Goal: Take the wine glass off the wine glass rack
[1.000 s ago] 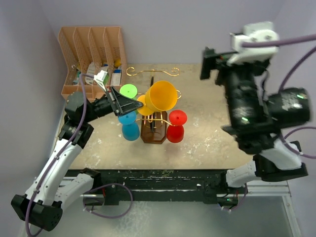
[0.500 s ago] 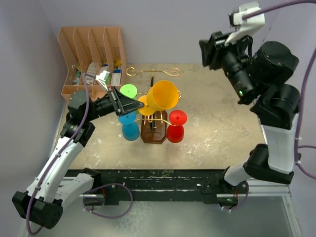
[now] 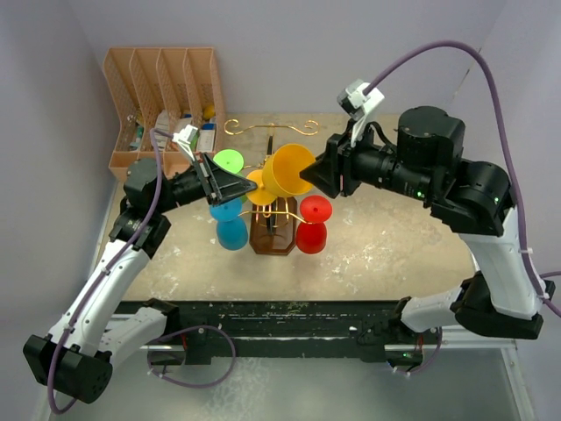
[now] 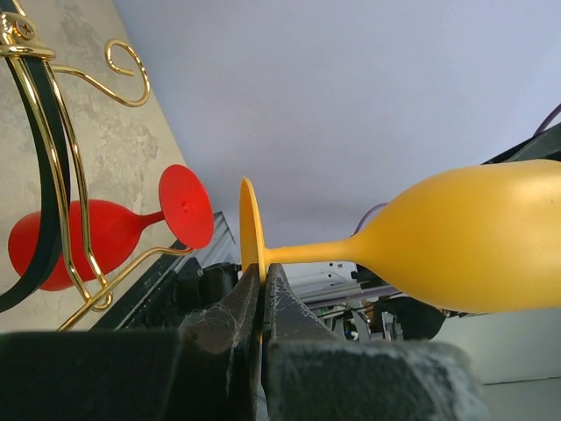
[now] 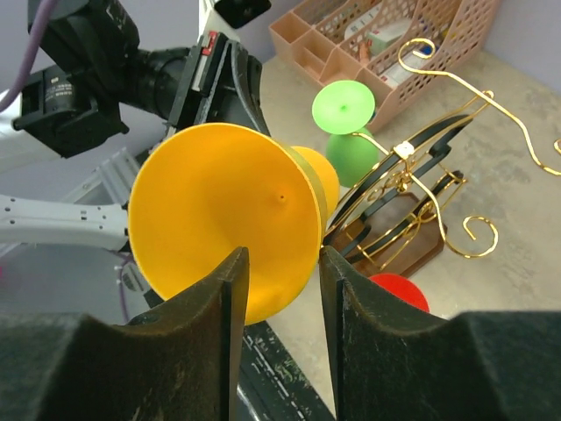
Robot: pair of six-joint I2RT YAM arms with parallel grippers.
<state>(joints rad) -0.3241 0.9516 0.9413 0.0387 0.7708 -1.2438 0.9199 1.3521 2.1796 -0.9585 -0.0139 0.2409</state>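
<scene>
A yellow wine glass (image 3: 289,169) (image 4: 473,237) (image 5: 223,210) lies sideways in the air over the wine glass rack (image 3: 273,232), a gold wire stand (image 4: 53,132) (image 5: 412,167) on a dark wooden base. My left gripper (image 3: 248,186) (image 4: 261,272) is shut on the rim of the glass's foot. From the right, my right gripper (image 3: 308,175) (image 5: 282,254) meets the bowl's mouth. It is open, with one finger in front of the bowl's opening and the other just outside the rim. Contact cannot be made out.
A green glass (image 3: 228,161) (image 5: 344,107), a blue glass (image 3: 232,230) and a red glass (image 3: 313,224) (image 4: 96,228) hang on the rack's arms. A peach slotted organiser (image 3: 162,96) with small items stands at the back left.
My right arm has swung down from high on the right to the yellow glass's mouth, and its jaws have narrowed. The left arm and the glass have stayed put.
</scene>
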